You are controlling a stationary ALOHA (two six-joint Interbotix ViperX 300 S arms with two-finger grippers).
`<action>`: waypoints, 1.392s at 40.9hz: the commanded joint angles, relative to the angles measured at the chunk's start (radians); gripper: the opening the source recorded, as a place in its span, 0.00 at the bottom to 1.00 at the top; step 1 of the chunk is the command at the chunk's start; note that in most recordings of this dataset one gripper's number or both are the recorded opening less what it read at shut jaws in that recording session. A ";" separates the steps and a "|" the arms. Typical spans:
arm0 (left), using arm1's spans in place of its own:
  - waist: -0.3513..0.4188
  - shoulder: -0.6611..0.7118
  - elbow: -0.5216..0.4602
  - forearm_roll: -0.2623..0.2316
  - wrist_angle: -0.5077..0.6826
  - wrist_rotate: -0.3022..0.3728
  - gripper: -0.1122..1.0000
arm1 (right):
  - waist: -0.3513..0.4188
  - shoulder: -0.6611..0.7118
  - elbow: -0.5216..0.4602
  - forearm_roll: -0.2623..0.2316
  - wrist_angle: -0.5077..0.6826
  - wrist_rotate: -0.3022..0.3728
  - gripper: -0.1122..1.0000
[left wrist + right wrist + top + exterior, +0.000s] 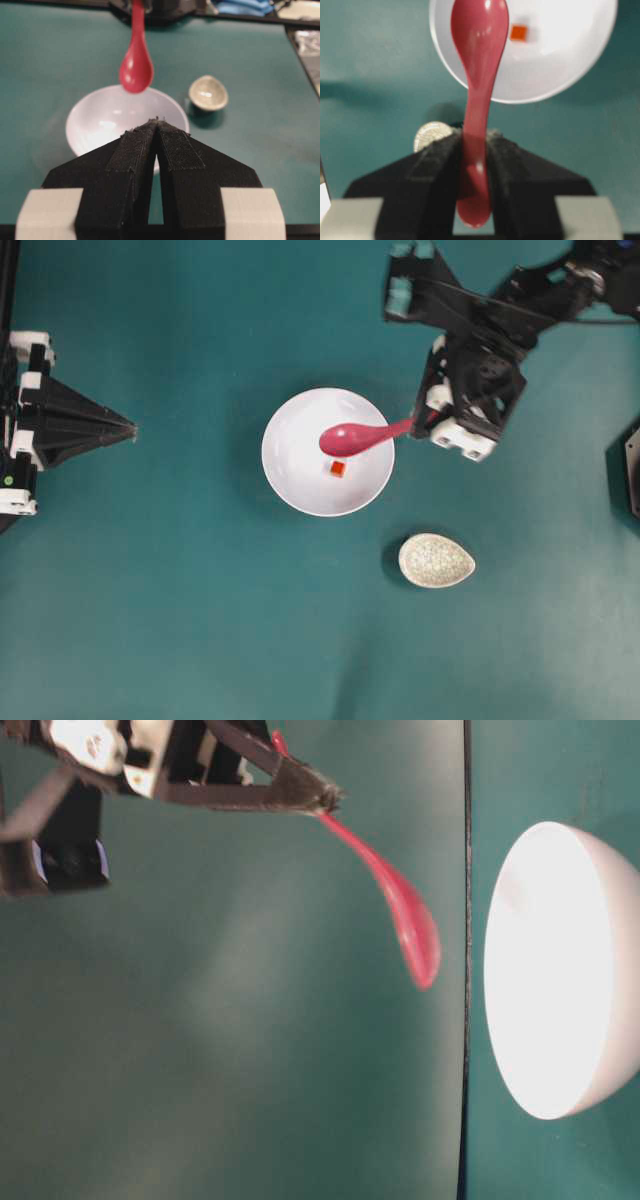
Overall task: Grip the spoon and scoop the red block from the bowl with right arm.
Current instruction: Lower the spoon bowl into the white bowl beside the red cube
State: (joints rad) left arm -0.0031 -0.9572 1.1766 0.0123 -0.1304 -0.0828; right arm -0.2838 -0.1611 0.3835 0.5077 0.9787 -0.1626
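Note:
My right gripper (415, 423) (475, 137) is shut on the handle of the pink spoon (350, 437) (480, 75). The spoon's scoop hangs in the air over the white bowl (300, 480) (560, 55), above its middle. The tiny red block (338, 469) (518, 33) lies on the bowl's bottom, just beside the scoop and apart from it. In the table-level view the spoon (405, 915) slopes down from the gripper tip (325, 798) toward the bowl (560, 970). My left gripper (130, 430) (157, 121) rests at the left edge, shut and empty, pointing at the bowl (100, 120).
A small speckled off-white oval dish (436, 561) (208, 92) sits on the teal table in front of and to the right of the bowl. A dark object (628, 475) stands at the right edge.

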 commanded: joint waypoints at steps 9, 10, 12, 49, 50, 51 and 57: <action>0.002 0.006 -0.018 0.002 -0.008 0.003 0.10 | 0.011 0.069 -0.137 -0.107 0.153 0.176 0.30; 0.002 0.006 -0.018 0.002 -0.008 0.003 0.10 | 0.012 0.074 -0.141 -0.112 0.153 0.179 0.30; 0.002 0.006 -0.018 0.003 -0.008 0.003 0.10 | 0.021 0.080 -0.149 -0.115 0.155 0.183 0.30; 0.002 0.005 -0.018 0.003 -0.008 0.003 0.10 | 0.091 0.287 -0.290 -0.163 0.321 0.184 0.30; 0.002 0.006 -0.018 0.003 -0.006 0.003 0.10 | 0.089 0.288 -0.290 -0.170 0.325 0.184 0.30; 0.000 0.006 -0.018 0.003 -0.006 0.003 0.10 | 0.089 0.288 -0.290 -0.173 0.330 0.184 0.30; 0.000 0.006 -0.018 0.003 -0.005 0.003 0.10 | 0.091 0.291 -0.290 -0.189 0.336 0.183 0.30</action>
State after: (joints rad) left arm -0.0015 -0.9572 1.1766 0.0123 -0.1304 -0.0813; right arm -0.1948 0.1457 0.1197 0.3237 1.3131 0.0215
